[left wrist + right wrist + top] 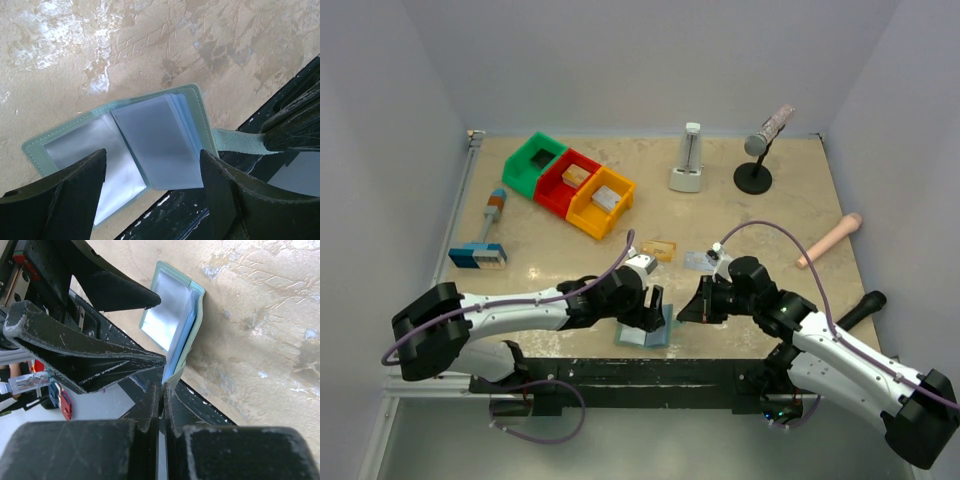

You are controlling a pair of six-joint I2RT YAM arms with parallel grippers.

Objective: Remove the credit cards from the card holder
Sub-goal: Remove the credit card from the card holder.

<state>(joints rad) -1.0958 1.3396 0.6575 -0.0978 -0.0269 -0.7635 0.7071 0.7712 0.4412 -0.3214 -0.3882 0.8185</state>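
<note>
The card holder (646, 334) lies spread open at the table's near edge, a light teal bifold with clear inner sleeves (155, 142). My left gripper (152, 172) hovers open just above it, a finger on each side of the right-hand sleeves. My right gripper (162, 386) is shut on the holder's small side tab (235, 141), seen edge-on in the right wrist view. Two credit cards lie flat on the table behind the holder: an orange-gold one (660, 249) and a pale blue-grey one (699, 261).
Green (534, 164), red (565, 181) and yellow (601, 201) bins stand at the back left. A blue-and-white block with a handle (480, 251) lies at the left. A white stand (688, 162), a microphone stand (758, 152) and a pink rod (830, 241) are behind and right. A black rail (650, 370) borders the near edge.
</note>
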